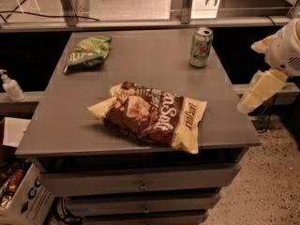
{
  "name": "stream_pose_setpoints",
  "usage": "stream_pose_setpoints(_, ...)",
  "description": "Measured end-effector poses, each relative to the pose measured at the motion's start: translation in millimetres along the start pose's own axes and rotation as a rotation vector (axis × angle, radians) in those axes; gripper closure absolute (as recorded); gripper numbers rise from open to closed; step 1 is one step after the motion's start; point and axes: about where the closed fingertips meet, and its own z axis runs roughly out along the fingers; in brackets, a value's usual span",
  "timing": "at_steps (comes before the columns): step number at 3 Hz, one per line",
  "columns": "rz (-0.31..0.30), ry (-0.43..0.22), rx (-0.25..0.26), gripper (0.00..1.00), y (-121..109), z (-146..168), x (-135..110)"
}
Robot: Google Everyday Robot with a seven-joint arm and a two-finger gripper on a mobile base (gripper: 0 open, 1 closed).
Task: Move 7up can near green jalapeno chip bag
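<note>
The grey flat-topped drawer cabinet carries three items. The small silver-and-green aluminium 7up can stands upright near the far right corner. The small glossy green jalapeno chip bag lies flat near the far left corner, well apart from the can. A large brown-and-cream chip bag lies towards the front, between them. The cream-coloured gripper hangs off the right edge, touching nothing; it is wide open.
</note>
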Motion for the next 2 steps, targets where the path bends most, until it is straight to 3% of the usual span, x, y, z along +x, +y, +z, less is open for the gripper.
stream_pose_setpoints(2,0.103,-0.111,0.083,0.0,-57.9,64.0,-1.1)
